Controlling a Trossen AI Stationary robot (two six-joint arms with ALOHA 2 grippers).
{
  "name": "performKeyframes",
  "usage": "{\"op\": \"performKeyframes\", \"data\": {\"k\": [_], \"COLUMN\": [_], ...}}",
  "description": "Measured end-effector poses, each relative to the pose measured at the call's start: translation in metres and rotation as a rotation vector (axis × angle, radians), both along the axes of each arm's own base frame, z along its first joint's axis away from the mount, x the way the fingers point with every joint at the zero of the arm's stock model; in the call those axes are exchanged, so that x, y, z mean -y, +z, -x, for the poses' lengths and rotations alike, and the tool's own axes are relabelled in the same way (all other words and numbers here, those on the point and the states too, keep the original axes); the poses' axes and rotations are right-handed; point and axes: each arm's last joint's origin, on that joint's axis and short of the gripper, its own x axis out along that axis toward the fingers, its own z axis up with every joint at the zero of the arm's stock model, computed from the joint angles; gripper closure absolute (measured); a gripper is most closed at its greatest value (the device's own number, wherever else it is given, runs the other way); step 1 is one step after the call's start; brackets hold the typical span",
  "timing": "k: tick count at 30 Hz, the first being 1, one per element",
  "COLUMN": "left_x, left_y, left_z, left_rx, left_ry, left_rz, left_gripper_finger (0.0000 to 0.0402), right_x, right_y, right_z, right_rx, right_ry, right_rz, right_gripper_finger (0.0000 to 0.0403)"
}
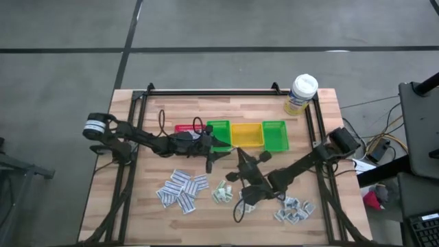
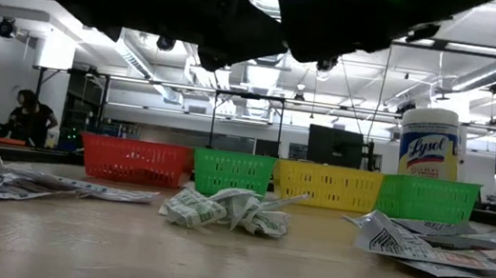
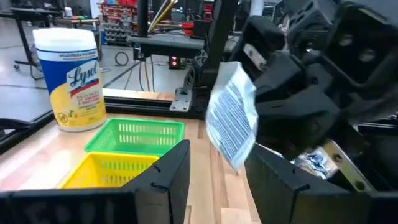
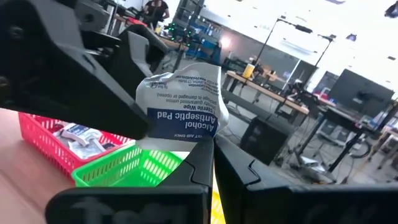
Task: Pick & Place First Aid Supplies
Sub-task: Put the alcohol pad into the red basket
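A white packet printed "Antiseptic Pad" (image 4: pixel 180 102) is held up in the air by my right gripper (image 4: pixel 211 146), which is shut on it above the table's middle (image 1: pixel 240 166). My left gripper (image 3: pixel 217 186) is open and points level at that packet (image 3: pixel 231 115) from the left, its fingers short of it and touching nothing. It hovers just near of the bins (image 1: pixel 211 156). Four heaps of packets lie flat on the table: left (image 1: pixel 182 189), two in the middle (image 1: pixel 221 194) and right (image 1: pixel 293 209). My right gripper pinches the packet's lower edge (image 4: pixel 204 134) between its two shut fingers, only at their free ends. The fingers lie level, coming from the table's right near side. The packet stands up past the fingertips, crumpled and lifted clear of the table.
A row of bins stands behind the grippers: red (image 1: pixel 185 128) with several packets in it (image 4: pixel 78 137), green (image 1: pixel 218 130), yellow (image 1: pixel 247 135), green (image 1: pixel 274 135). A Lysol canister (image 1: pixel 302 92) stands at the far right corner. A black frame (image 1: pixel 206 92) edges the table.
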Motion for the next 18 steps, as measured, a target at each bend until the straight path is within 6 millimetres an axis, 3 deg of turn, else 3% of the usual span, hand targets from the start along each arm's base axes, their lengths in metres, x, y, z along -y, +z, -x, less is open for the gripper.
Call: {"op": "performKeyframes", "data": {"k": [11,18], "left_x": [0.000,0.000], "left_y": [0.002,0.002], "left_z": [0.000,0.000], "left_rx": [0.017,0.020], "left_ry": [0.012,0.012], "left_rz": [0.000,0.000], "left_gripper_finger": [0.0258,0.0301], "right_x": [-0.009,-0.009], "right_y": [0.004,0.001], "right_z": [-0.017,-0.017], "right_rx": [-0.065,-0.071], "right_ry": [0.002,0.001], "right_rz": [0.032,0.035], "right_gripper_finger": [0.0394,0.0394]}}
